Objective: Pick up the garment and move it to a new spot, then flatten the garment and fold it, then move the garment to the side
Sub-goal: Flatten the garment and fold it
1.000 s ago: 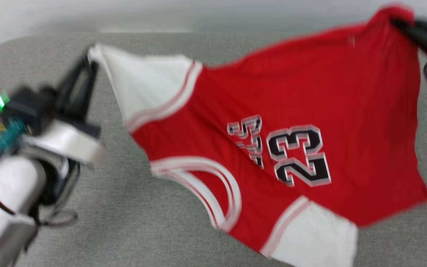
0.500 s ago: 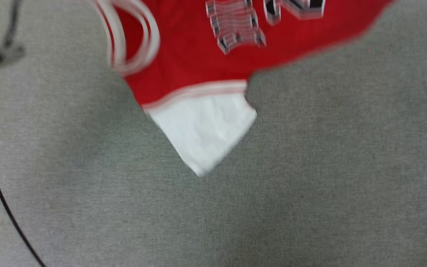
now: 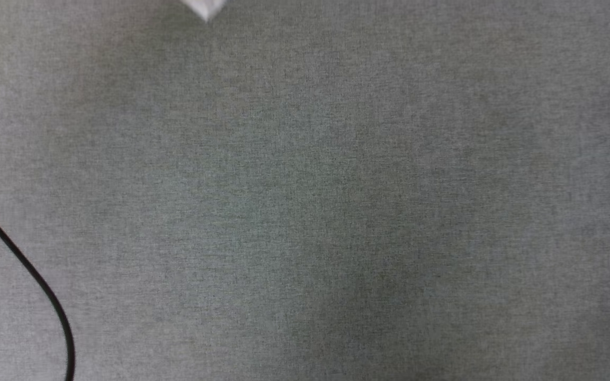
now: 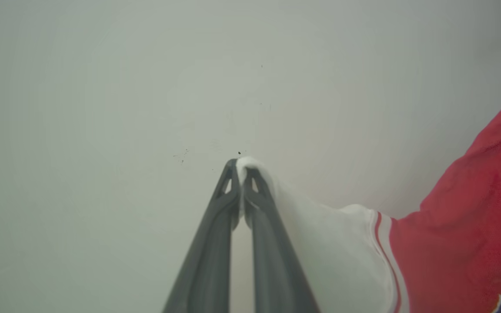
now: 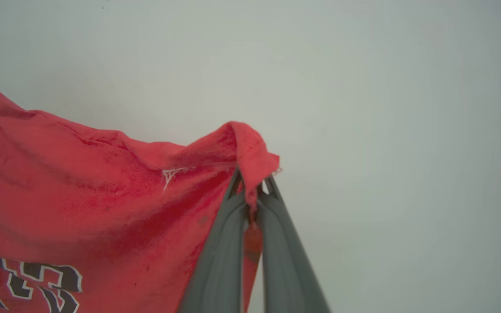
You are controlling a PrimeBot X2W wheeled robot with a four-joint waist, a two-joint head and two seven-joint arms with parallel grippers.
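My left gripper (image 4: 240, 167) is clamped shut on the very tip of the white short sleeve (image 4: 333, 243) of the red jersey-style T-shirt (image 4: 468, 226). A small bulge of white cloth pokes out past the tips of my two long dark fingers. From that pinch the sleeve slopes down and to the right in the left wrist view. It crosses a band of red-and-white striped trim (image 4: 384, 250) and runs into the red body, which climbs toward the right edge of that view. Behind it is a plain pale wall (image 4: 102, 87).

My right gripper (image 5: 252, 182) is closed on a corner of the red cloth. The fabric folds over my fingertips like a little hood, and a strip of it hangs down in the narrow gap between the fingers. A bit of loose white thread (image 5: 170, 174) sits on the red cloth just left of the pinch. The shirt spreads away to the left in the right wrist view, with part of the black, white-outlined lettering (image 5: 46, 278) at the lower left.

So the T-shirt is held up between my two grippers, stretched from sleeve tip to red corner. In the head view a white point of cloth (image 3: 207, 7) dips in at the top edge, over the grey fabric-covered counter (image 3: 337, 211); I cannot tell whether it touches the counter. A thin black cable (image 3: 29, 270) curves across the lower left corner of that view.
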